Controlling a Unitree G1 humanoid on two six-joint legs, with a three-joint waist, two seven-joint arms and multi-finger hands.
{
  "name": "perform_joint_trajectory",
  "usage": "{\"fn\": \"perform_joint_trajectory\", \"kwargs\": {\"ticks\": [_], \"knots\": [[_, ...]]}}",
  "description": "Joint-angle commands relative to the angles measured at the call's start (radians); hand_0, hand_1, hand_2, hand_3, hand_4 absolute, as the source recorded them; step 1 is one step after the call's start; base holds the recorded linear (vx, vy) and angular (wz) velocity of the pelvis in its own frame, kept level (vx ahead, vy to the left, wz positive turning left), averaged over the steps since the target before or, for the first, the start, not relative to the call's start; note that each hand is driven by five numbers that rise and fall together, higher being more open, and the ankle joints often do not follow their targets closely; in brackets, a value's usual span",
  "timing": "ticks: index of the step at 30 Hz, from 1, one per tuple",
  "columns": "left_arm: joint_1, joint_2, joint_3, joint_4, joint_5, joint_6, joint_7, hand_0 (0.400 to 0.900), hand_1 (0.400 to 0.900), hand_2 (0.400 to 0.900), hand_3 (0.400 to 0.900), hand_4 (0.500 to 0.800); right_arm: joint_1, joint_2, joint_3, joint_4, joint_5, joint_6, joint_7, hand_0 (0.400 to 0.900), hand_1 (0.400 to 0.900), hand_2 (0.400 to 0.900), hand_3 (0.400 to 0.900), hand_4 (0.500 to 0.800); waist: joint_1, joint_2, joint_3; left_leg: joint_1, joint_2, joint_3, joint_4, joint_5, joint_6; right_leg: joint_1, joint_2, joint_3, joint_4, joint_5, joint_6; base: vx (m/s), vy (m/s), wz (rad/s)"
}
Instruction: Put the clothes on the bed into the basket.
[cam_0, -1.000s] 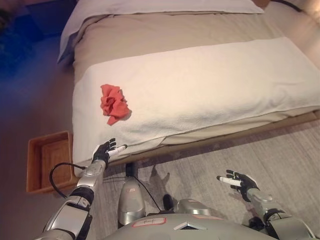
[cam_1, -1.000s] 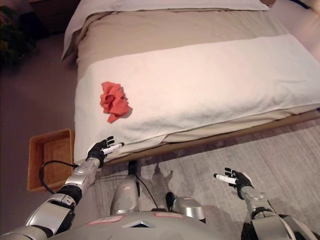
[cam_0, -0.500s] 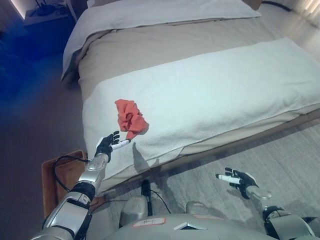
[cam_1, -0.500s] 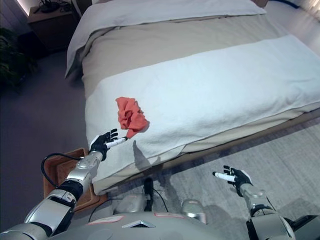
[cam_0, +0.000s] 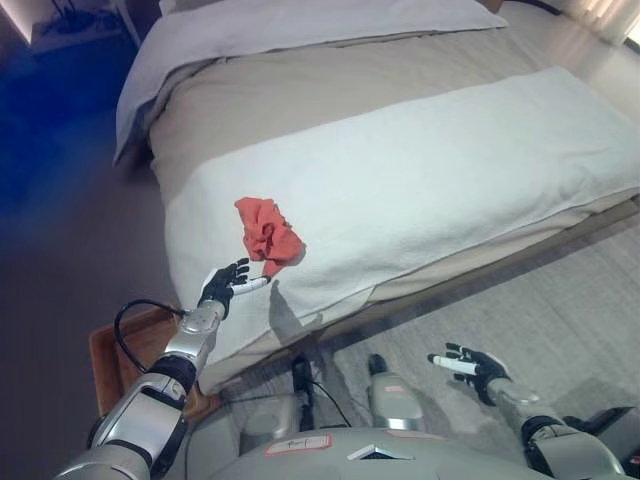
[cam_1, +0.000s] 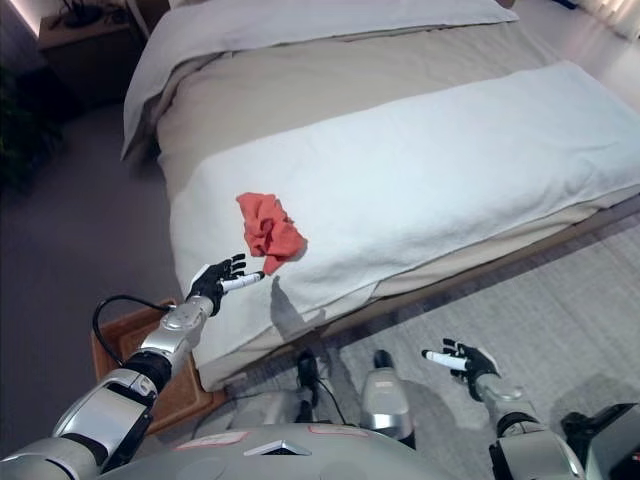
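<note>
Red garment (cam_0: 268, 233): one crumpled piece, lying on the white blanket (cam_0: 440, 170) near the bed's (cam_0: 330, 80) front left corner, close to the edge. Position on the blanket unchanged from a second ago.

Left hand (cam_0: 226, 285): raised over the blanket edge, fingers spread and relaxed, holding nothing; white fingertip just short of the garment's lower edge. A second ago it was lower, at the blanket's front edge and well short of the cloth; half a second ago it was already near the garment.

Right hand (cam_0: 470, 363): low over the carpet (cam_0: 560, 300), fingers loosely extended, empty; much as before.

Basket (cam_1: 120, 345): brown, on the floor beside the bed's left corner, partly hidden behind the left arm. The camera has shifted, so less of it shows than a second ago.

Bed: white blanket across the foot, beige cover (cam_0: 330, 80) above, grey sheet (cam_0: 300, 20) at the head.

Room: grey patterned carpet before the bed; dark floor on the left; a low piece of furniture (cam_1: 85, 25) at upper left.
</note>
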Motion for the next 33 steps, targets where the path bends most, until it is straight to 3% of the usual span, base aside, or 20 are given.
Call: {"fn": "perform_joint_trajectory", "kwargs": {"ticks": [1,4,5,7,10,12,13,20,25,32,33], "knots": [[-0.048,0.038,0.047,-0.038,0.073,-0.068,-0.001,0.9,0.9,0.9,0.9,0.8,-0.021,-0.059,0.006,-0.009,0.011,-0.032,-0.003,0.9,0.9,0.9,0.9,0.8,0.024,0.022,-0.058,0.216,0.112,-0.101,-0.395,0.041,-0.109,-0.062,0.073,0.045,-0.017,0.347,0.01,0.06,-0.026,-0.07],[-0.05,0.038,0.045,-0.036,0.084,-0.066,0.003,0.9,0.9,0.9,0.9,0.8,-0.029,-0.059,0.008,-0.01,0.009,-0.031,-0.003,0.9,0.9,0.9,0.9,0.8,0.034,0.018,-0.061,0.224,0.119,-0.094,-0.402,0.038,-0.112,-0.051,0.072,0.027,-0.03,0.329,0.01,0.05,-0.038,-0.13],[-0.05,0.043,0.044,-0.028,0.115,-0.06,0.005,0.9,0.9,0.9,0.9,0.8,-0.038,-0.061,0.015,-0.013,-0.003,-0.03,-0.004,0.9,0.9,0.9,0.9,0.8,0.051,0.013,-0.074,0.223,0.131,-0.081,-0.41,0.028,-0.119,-0.031,0.063,-0.032,-0.078,0.287,0.009,0.06,-0.07,-0.08],[-0.05,0.047,0.042,-0.029,0.13,-0.056,0.008,0.9,0.9,0.9,0.9,0.8,-0.04,-0.062,0.017,-0.015,-0.005,-0.03,-0.005,0.9,0.9,0.9,0.9,0.8,0.05,0.01,-0.077,0.219,0.139,-0.078,-0.409,0.024,-0.124,-0.024,0.068,-0.037,-0.1,0.278,0.008,0.03,-0.07,-0.08],[-0.1,0.072,0.043,0.005,0.198,-0.052,0.054,0.9,0.9,0.9,0.9,0.8,-0.073,-0.072,0.04,-0.034,-0.021,-0.034,-0.012,0.9,0.9,0.9,0.9,0.8,0.055,-0.005,-0.065,0.178,0.189,-0.057,-0.405,0.04,-0.151,-0.044,0.095,-0.049,-0.151,0.272,0.001,-0.09,-0.147,-0.22],[-0.117,0.078,0.048,0.021,0.217,-0.05,0.071,0.9,0.9,0.9,0.9,0.8,-0.068,-0.072,0.035,-0.035,-0.02,-0.037,-0.015,0.9,0.9,0.9,0.9,0.8,0.054,-0.008,-0.064,0.171,0.199,-0.053,-0.411,0.043,-0.158,-0.049,0.1,-0.052,-0.16,0.269,-0.003,-0.05,-0.094,-0.06],[-0.169,0.079,0.044,0.072,0.261,-0.053,0.117,0.9,0.9,0.9,0.9,0.8,-0.073,-0.075,0.038,-0.029,-0.017,-0.042,-0.027,0.9,0.9,0.9,0.9,0.8,0.051,-0.015,-0.05,0.142,0.217,-0.049,-0.416,0.055,-0.168,-0.068,0.105,-0.061,-0.167,0.265,-0.007,-0.13,-0.099,-0.08],[-0.334,0.077,0.001,0.269,0.329,-0.043,0.217,0.9,0.9,0.9,0.9,0.8,-0.097,-0.081,0.072,-0.025,-0.007,-0.045,-0.033,0.9,0.9,0.9,0.9,0.8,0.013,-0.023,-0.028,0.061,0.246,-0.025,-0.407,0.066,-0.184,-0.166,0.131,-0.034,-0.154,0.266,-0.018,-0.08,-0.058,-0.23],[-0.444,0.12,-0.011,0.327,0.371,-0.031,0.291,0.9,0.9,0.9,0.9,0.8,-0.106,-0.09,0.101,-0.05,0.008,-0.045,-0.028,0.9,0.9,0.9,0.9,0.8,-0.015,-0.028,-0.015,-0.009,0.259,-0.003,-0.395,0.075,-0.191,-0.254,0.147,-0.011,-0.136,0.278,-0.024,-0.08,-0.031,-0.22],[-0.558,0.173,-0.011,0.355,0.406,-0.014,0.381,0.9,0.9,0.9,0.9,0.8,-0.125,-0.098,0.124,-0.074,0.035,-0.048,-0.029,0.9,0.9,0.9,0.9,0.8,-0.035,-0.031,0.006,-0.108,0.269,-0.008,-0.371,0.089,-0.205,-0.336,0.145,-0.022,-0.136,0.295,-0.026,-0.05,-0.042,0.02],[-0.587,0.203,-0.007,0.364,0.412,-0.01,0.412,0.9,0.9,0.9,0.9,0.8,-0.133,-0.095,0.134,-0.079,0.044,-0.054,-0.033,0.9,0.9,0.9,0.9,0.8,-0.039,-0.033,0.016,-0.127,0.271,-0.012,-0.363,0.09,-0.208,-0.351,0.143,-0.027,-0.136,0.3,-0.025,-0.03,-0.045,0.08]]}}
